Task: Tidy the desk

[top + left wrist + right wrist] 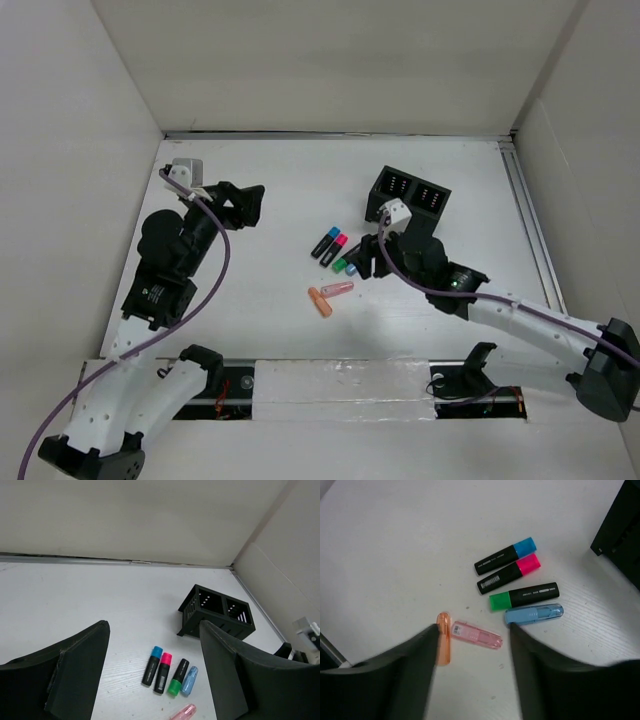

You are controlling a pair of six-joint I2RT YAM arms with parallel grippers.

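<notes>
Top view: the desk (pixel 280 180), a flat white tabletop, fills the middle of the frame between white wall panels. The left gripper (pixel 247 207) hovers at centre left with its fingers spread, holding nothing. The right gripper (pixel 362 258) hangs just right of centre over scattered pens. A black organizer box (pixel 411 195) sits just above it.

Left wrist view: the fingers are wide apart, and the box (pixel 215 612) lies at upper right. Four markers lie side by side at lower centre.

Right wrist view: spread fingers hang empty above a pink pen (pixel 476 634). An orange pen (pixel 443 637) lies beside it.

The desk looks rigid and slick, with nothing to grip. The pens seem light, stiff and likely to roll, so each is best pinched across mid-barrel. The pale blue pen (pixel 534 614) beside one finger could get nudged.
</notes>
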